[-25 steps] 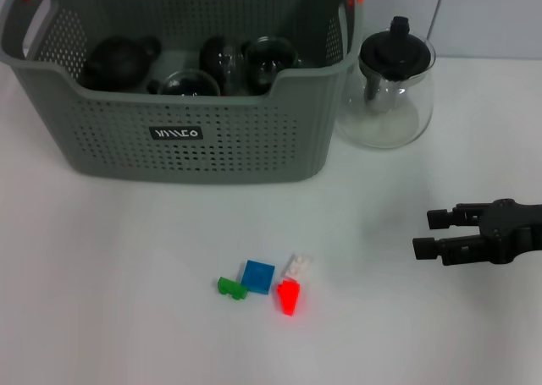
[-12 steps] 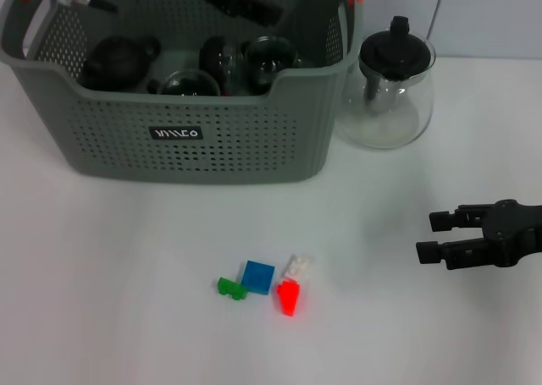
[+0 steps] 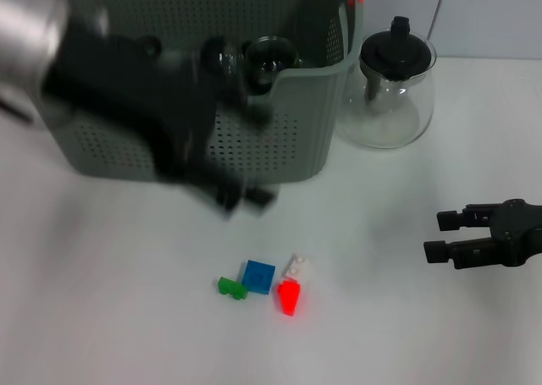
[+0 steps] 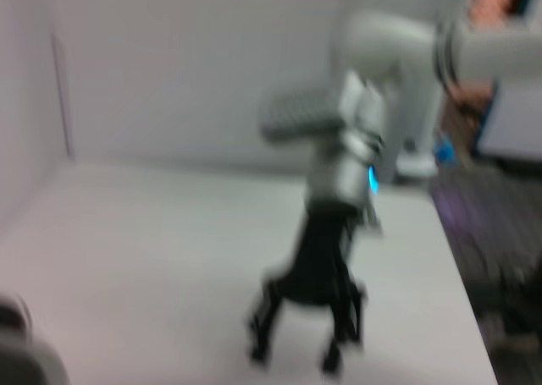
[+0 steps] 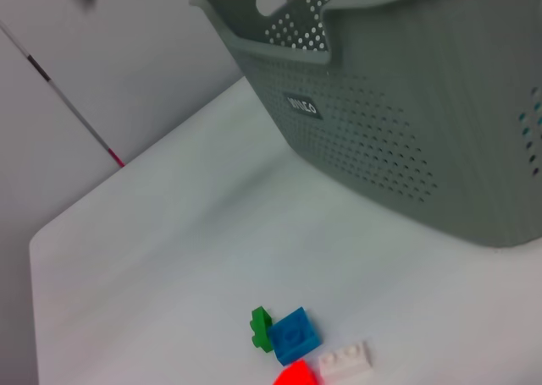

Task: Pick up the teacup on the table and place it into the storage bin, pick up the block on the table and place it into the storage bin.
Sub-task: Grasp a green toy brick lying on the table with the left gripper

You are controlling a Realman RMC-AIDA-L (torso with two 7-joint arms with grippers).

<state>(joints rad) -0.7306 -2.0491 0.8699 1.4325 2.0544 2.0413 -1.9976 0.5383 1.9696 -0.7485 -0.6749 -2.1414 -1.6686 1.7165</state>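
Your left gripper (image 3: 241, 200) has come out of the storage bin (image 3: 292, 131) since half a second ago and now sweeps across in front of its wall, well above the blocks. It is blurred by motion, but its jaws are open and hold nothing. In my judgement this means the teacup step is finished and the block step begins.

The blocks lie together on the tabletop (image 3: 102, 317), near the front of the bin: the green block (image 3: 230, 288) touches the blue block (image 3: 257, 276), and the red block (image 3: 289, 297) lies against the white block (image 3: 297, 267).

Your right gripper (image 3: 439, 235) waits low at the right side, well apart from the blocks, with its jaws open and empty.

The glass teapot (image 3: 388, 85) stands just beside the bin on the right. It is not in the way. The blocks are close together, so picking one may push its neighbour.
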